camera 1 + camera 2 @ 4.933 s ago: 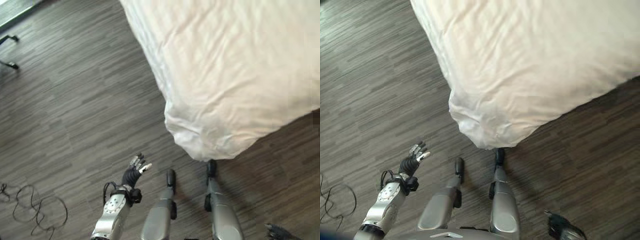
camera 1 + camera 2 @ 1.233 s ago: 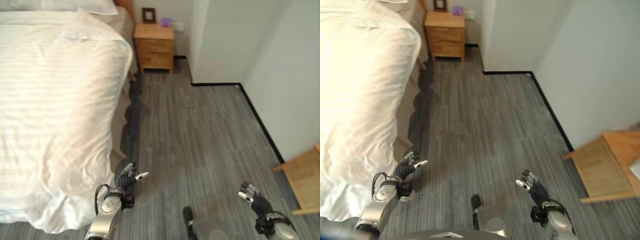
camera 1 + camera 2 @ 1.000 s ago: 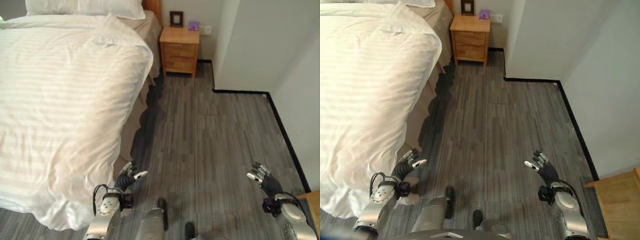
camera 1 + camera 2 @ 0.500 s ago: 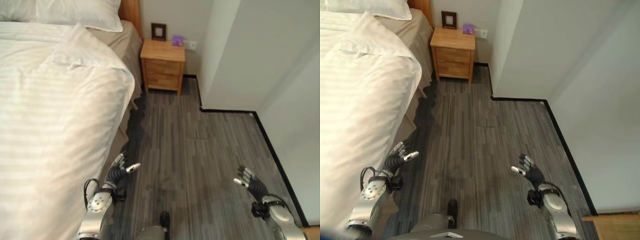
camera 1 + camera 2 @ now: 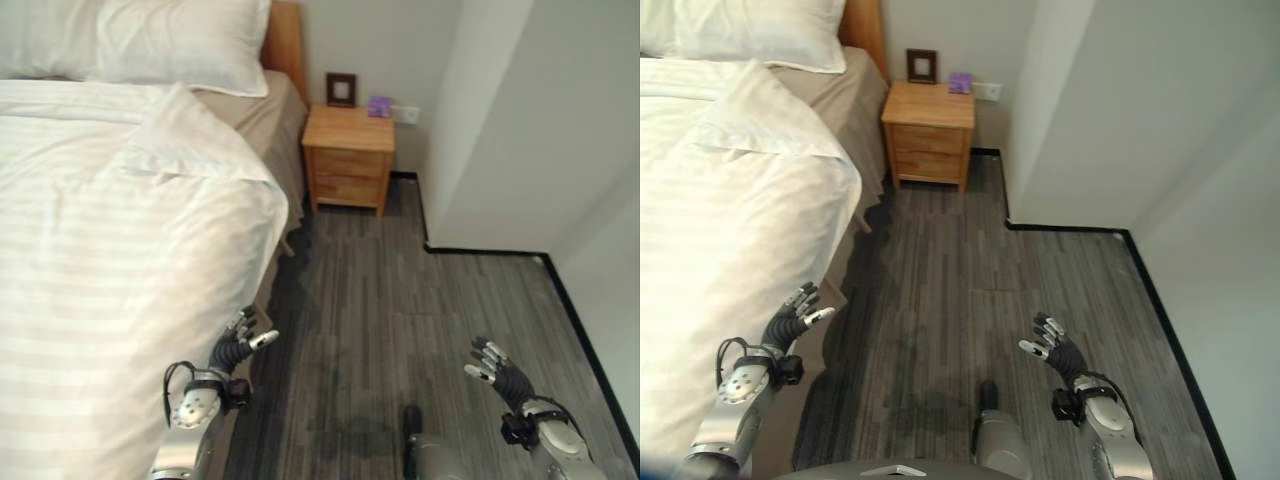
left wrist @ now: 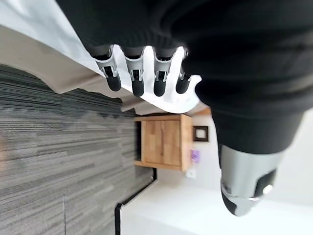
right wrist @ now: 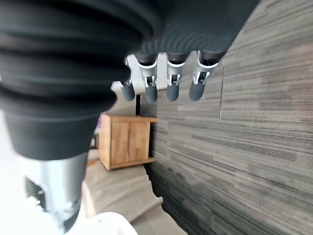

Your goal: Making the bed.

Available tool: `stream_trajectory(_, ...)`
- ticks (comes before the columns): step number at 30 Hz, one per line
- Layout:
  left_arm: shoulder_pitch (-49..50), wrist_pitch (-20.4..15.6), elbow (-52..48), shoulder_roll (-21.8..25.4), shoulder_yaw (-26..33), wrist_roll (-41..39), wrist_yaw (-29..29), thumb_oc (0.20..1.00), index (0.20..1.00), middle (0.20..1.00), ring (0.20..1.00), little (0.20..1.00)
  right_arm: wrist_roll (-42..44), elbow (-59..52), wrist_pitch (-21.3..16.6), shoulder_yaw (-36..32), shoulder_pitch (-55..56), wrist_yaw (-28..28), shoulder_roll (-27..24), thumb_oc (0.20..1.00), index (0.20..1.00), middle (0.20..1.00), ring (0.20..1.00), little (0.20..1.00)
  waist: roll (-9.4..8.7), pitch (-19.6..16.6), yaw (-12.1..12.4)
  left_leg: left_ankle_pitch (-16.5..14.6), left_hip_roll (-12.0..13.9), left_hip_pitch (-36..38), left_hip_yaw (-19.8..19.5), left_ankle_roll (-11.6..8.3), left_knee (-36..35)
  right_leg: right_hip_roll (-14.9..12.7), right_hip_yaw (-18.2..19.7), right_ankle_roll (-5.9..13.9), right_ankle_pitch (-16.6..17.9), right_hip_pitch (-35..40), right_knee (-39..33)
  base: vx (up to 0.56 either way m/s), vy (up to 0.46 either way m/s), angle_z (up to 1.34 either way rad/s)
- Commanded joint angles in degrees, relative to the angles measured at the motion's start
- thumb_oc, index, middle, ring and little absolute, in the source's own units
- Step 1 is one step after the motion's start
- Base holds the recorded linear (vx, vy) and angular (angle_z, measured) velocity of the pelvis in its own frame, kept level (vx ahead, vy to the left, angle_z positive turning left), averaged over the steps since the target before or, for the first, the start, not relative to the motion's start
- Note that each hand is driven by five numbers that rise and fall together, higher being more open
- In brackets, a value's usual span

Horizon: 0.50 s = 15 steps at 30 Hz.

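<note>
Bed [image 5: 60, 300] at left, white striped duvet [image 5: 110, 260] over it, its near corner folded back below two pillows [image 5: 150, 40] at the headboard, beige sheet bare alongside. Left hand [image 5: 235, 347] just beside the bed's edge, fingers relaxed and spread, holding nothing. Wooden nightstand [image 5: 348, 155] beyond against the wall with a small frame [image 5: 340, 88] on top; right hand [image 5: 497, 367] well apart over the floor, fingers loosely open, empty.

A white striped duvet [image 5: 110, 300] covers the bed [image 5: 255, 125], one corner folded back near the pillows [image 5: 150, 40] (beige sheet bared there), left of the wooden nightstand [image 5: 348, 160].
</note>
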Motion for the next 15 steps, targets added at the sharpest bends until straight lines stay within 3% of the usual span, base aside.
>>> stream_trajectory(1, -1.0, -4.0, -5.2, 2.1, -0.4, 0.6, -0.5, 1.000, 1.000, 1.000, 1.000, 1.000, -3.3, -4.2, -2.7, -2.0, -2.3, 1.4, -1.3, 1.000, 1.000, 1.000, 1.000, 1.000, -0.32, -0.4, -1.2, 2.3, 9.1, 0.6, 0.1, -5.49, -2.2, -1.8, 0.0, 4.21, 6.5, 3.2, 1.4, 0.35, -0.319, 0.50)
stream_trajectory(2, -1.0, -4.3, -5.4, 1.9, -0.3, 0.0, -0.2, 1.000, 1.000, 1.000, 1.000, 1.000, -3.7, -4.1, -3.2, -1.9, -2.7, 1.3, -2.0, 1.000, 1.000, 1.000, 1.000, 1.000, -0.33, -0.7, -1.4, 2.9, 10.4, 1.6, -0.1, -5.91, -2.1, -1.3, 0.3, 4.08, 7.0, 2.8, 3.0, 0.36, -0.355, 0.77)
stream_trajectory(3, -1.1, -4.2, -5.3, 1.3, -0.1, -1.2, 0.2, 1.000, 1.000, 1.000, 1.000, 1.000, -3.6, -4.3, -3.2, -1.9, -3.1, 1.1, -2.3, 1.000, 1.000, 1.000, 1.000, 1.000, 0.25, -1.1, -1.7, 4.2, 12.5, 2.3, -0.3, -6.60, -0.9, 0.2, 0.0, 3.55, 5.3, 2.1, 5.6, 0.37, -0.394, 0.57)
stream_trajectory(5, -2.2, -4.2, -3.8, -0.1, 0.6, -4.6, 1.4, 1.000, 1.000, 1.000, 1.000, 1.000, -2.3, -4.6, -3.9, -1.7, -4.1, 0.4, -2.8, 1.000, 1.000, 1.000, 1.000, 1.000, 0.90, -1.0, -2.0, 9.4, 15.6, -0.9, -1.0, -6.95, 8.0, 2.7, -0.2, 1.43, 2.6, 2.9, 8.9, 0.27, -0.357, 0.13)
stream_trajectory(6, -2.2, -4.2, -3.8, -0.2, 0.6, -4.6, 1.4, 1.000, 1.000, 1.000, 1.000, 1.000, -2.3, -4.6, -3.9, -1.7, -4.1, 0.4, -2.8, 1.000, 1.000, 1.000, 1.000, 1.000, 0.92, -1.1, -2.0, 9.4, 15.6, -1.0, -1.1, -6.96, 8.1, 2.7, -0.3, 1.43, 2.6, 2.9, 8.9, 0.29, -0.515, -0.17)
stream_trajectory(7, -2.7, -4.1, -2.6, -2.2, 1.4, -8.1, 1.9, 1.000, 1.000, 1.000, 1.000, 1.000, 0.6, -4.6, -4.4, -1.1, -5.0, -0.4, -3.0, 1.000, 1.000, 1.000, 1.000, 1.000, -0.06, -0.4, -1.3, 14.6, 15.1, -8.2, -1.4, -4.83, 23.2, 3.9, -1.4, -1.66, 1.2, 7.1, 7.9, 0.30, -0.612, 0.01)
stream_trajectory(8, -2.8, -4.1, -2.4, -2.6, 1.7, -8.9, 2.5, 1.000, 1.000, 1.000, 1.000, 1.000, 2.0, -4.8, -4.7, -1.0, -5.5, -0.8, -3.4, 1.000, 1.000, 1.000, 1.000, 1.000, -0.94, 0.6, -0.7, 16.0, 15.5, -13.0, -0.4, -3.41, 33.3, 4.5, -2.0, -3.59, 0.4, 9.7, 7.3, 0.35, -0.790, 0.06)
stream_trajectory(9, -2.9, -3.8, -2.7, -2.8, 2.1, -10.3, 2.4, 1.000, 1.000, 1.000, 1.000, 1.000, 2.5, -4.9, -4.7, -0.9, -5.8, -1.5, -3.6, 1.000, 1.000, 1.000, 1.000, 1.000, -2.07, 1.5, 0.3, 16.7, 14.3, -16.8, 0.2, -2.66, 37.5, 4.8, -1.7, -4.89, -0.1, 11.3, 6.8, 0.25, -0.604, 0.02)
stream_trajectory(10, -2.6, -4.1, -2.4, -3.1, 3.1, -11.6, 3.1, 1.000, 1.000, 1.000, 1.000, 1.000, 3.0, -5.0, -4.9, -1.0, -6.5, -1.6, -3.8, 1.000, 1.000, 1.000, 1.000, 1.000, -2.40, 2.1, 0.8, 16.6, 14.6, -18.9, 1.6, -2.52, 40.4, 5.5, -2.5, -5.87, -1.1, 12.6, 6.5, 0.21, -0.458, 0.02)
stream_trajectory(12, -2.8, -3.9, -2.4, -3.4, 3.1, -11.9, 2.9, 1.000, 1.000, 1.000, 1.000, 1.000, 2.7, -4.8, -4.9, -1.2, -6.9, -2.4, -4.2, 1.000, 1.000, 1.000, 1.000, 1.000, -2.36, 2.5, 1.3, 16.1, 14.6, -21.7, 2.9, -3.10, 42.7, 6.0, -2.4, -6.41, -1.7, 13.8, 6.1, 0.21, -0.272, -0.09)
stream_trajectory(13, -3.1, -4.3, -1.7, -4.0, 3.7, -12.9, 3.3, 1.000, 1.000, 1.000, 1.000, 1.000, 3.4, -5.3, -5.1, -2.2, -7.6, -3.4, -4.7, 1.000, 1.000, 1.000, 1.000, 1.000, -2.31, 2.6, 2.3, 15.5, 14.4, -26.1, 7.1, -4.33, 42.7, 5.9, -3.4, -6.86, -2.7, 16.8, 5.1, 0.32, -0.223, -0.14)
stream_trajectory(15, -3.1, -4.6, -1.0, -4.1, 4.0, -13.6, 3.2, 1.000, 1.000, 1.000, 1.000, 1.000, 5.6, -5.6, -5.4, -3.3, -7.9, -3.1, -4.7, 1.000, 1.000, 1.000, 1.000, 1.000, -1.84, 2.1, 2.9, 16.2, 14.6, -28.1, 11.9, -5.72, 35.6, 5.9, -5.1, -6.84, -3.6, 19.1, 3.8, 0.41, -0.198, 0.15)
